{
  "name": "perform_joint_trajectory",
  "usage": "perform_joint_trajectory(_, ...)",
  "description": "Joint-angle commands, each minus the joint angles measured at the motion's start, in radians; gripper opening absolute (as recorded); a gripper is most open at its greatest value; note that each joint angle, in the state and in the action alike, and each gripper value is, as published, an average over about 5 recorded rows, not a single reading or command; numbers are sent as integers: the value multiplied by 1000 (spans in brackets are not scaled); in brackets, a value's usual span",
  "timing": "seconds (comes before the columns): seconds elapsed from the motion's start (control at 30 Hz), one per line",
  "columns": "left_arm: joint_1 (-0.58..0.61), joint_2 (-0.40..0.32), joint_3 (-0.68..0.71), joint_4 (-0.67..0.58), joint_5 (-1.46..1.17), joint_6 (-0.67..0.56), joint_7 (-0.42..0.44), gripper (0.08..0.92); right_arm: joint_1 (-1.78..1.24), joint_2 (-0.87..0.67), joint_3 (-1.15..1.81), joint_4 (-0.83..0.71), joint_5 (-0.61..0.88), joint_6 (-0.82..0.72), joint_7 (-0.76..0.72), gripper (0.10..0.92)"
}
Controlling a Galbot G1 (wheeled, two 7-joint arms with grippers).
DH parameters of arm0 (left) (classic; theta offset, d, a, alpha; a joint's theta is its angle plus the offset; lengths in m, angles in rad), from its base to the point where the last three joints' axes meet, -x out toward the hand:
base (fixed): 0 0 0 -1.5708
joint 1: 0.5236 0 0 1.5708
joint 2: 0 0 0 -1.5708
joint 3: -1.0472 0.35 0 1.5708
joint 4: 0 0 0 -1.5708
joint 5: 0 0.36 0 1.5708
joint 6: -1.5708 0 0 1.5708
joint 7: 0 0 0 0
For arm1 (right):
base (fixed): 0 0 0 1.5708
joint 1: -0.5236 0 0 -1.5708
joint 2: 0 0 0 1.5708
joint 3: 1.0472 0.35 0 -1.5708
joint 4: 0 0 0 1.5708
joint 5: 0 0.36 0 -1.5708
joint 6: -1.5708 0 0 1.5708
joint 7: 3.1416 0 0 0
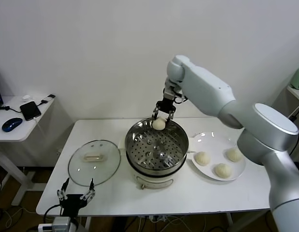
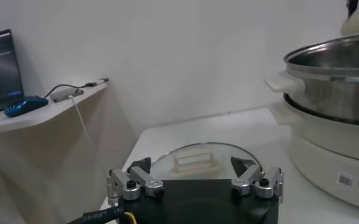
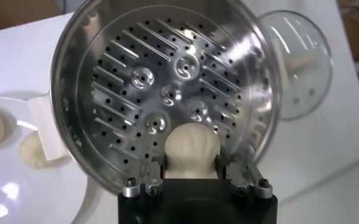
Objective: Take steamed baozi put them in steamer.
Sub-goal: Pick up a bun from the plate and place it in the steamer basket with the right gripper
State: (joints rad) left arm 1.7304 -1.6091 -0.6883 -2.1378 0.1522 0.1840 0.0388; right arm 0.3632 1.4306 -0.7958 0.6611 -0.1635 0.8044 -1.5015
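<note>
My right gripper (image 1: 160,117) is shut on a cream-white baozi (image 1: 159,124) and holds it just above the far rim of the steamer (image 1: 180,153), a shiny steel pot on a white base. In the right wrist view the held baozi (image 3: 192,149) sits between the fingers over the perforated tray (image 3: 161,91), which holds nothing. Three more baozi (image 1: 202,158) (image 1: 222,169) (image 1: 234,154) lie on the white plate (image 1: 209,139) to the right of the pot. My left gripper (image 1: 76,189) hangs open, parked above the table near its front left corner.
The glass lid (image 1: 94,161) with a beige handle lies flat on the table left of the steamer; it also shows in the left wrist view, the lid (image 2: 194,159) just beyond the open fingers. A side desk (image 1: 14,121) with a mouse and phone stands at far left.
</note>
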Motion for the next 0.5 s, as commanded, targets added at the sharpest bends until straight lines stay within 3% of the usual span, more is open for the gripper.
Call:
perform_joint_trajectory(0.03,-1,-42,-2,2,0,-1,-2,823,-53,15,10,41,-122,68,34,553)
perform_joint_trajectory(0.23,-3,-46,5,4,3,-3,-4,823,-89,29,77,22,-296,68,174,551)
perform_joint_trajectory(0.5,-3,-45,4,4,3,-3,-4,823,-125,38,105,1,-386,68,267,553)
